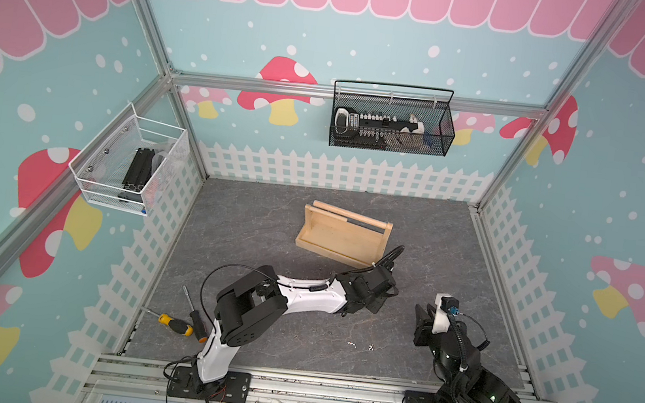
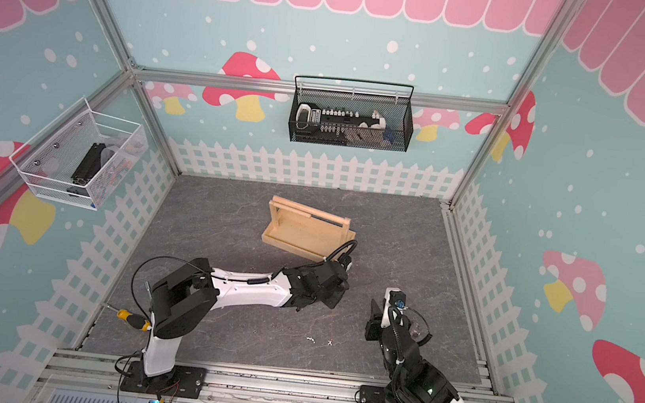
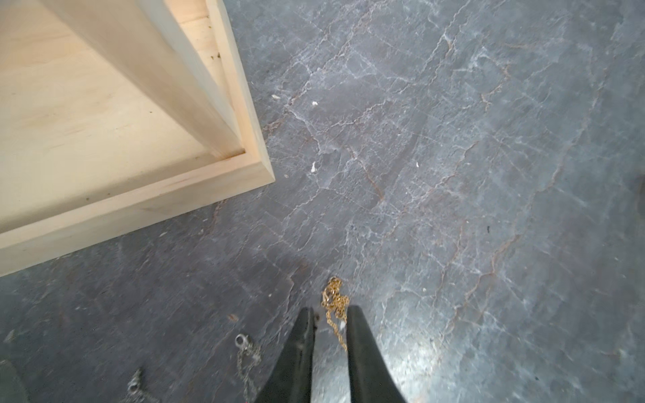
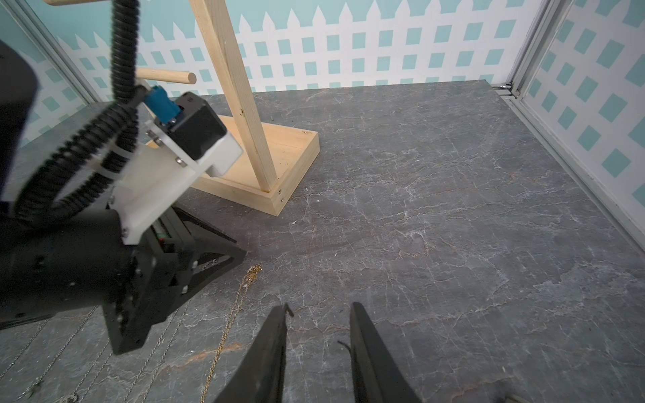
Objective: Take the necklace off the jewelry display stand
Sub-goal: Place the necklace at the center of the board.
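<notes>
Notably, black basket holds black-and-white parts; white basket a black bar.

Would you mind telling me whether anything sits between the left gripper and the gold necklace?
Nothing visible does. The gold necklace lies on the table, running between the parted fingers of the left gripper, clear of the wooden stand.
</notes>
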Robot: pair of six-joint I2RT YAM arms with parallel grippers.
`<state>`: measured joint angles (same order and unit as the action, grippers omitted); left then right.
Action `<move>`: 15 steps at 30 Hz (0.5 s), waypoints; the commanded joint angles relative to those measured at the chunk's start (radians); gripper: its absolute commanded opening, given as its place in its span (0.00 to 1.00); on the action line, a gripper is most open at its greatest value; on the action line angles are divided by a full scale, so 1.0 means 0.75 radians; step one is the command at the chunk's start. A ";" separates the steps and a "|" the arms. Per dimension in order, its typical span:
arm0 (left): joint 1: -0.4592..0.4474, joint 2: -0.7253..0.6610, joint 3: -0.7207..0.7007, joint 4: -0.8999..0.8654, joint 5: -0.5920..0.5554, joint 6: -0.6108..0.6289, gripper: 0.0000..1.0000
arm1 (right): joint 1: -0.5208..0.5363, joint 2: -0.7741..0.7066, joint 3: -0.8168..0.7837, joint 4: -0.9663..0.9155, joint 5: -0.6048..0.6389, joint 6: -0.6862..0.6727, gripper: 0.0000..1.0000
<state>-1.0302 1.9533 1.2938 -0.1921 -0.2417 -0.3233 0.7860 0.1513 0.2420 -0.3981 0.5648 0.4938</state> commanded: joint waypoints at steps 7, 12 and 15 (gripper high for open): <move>0.182 -0.696 -0.569 0.384 0.026 -0.104 0.56 | -0.005 0.095 -0.011 0.082 -0.020 -0.018 0.39; 0.282 -1.013 -0.754 0.334 0.013 -0.151 0.65 | -0.005 0.134 -0.012 0.094 -0.013 -0.014 0.43; 0.291 -1.159 -0.837 0.317 0.025 -0.195 0.71 | -0.005 0.113 -0.011 0.091 -0.002 -0.010 0.49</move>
<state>-0.8173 1.1412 0.7109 0.0433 -0.2276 -0.4175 0.7860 0.2466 0.2420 -0.3481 0.5514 0.4805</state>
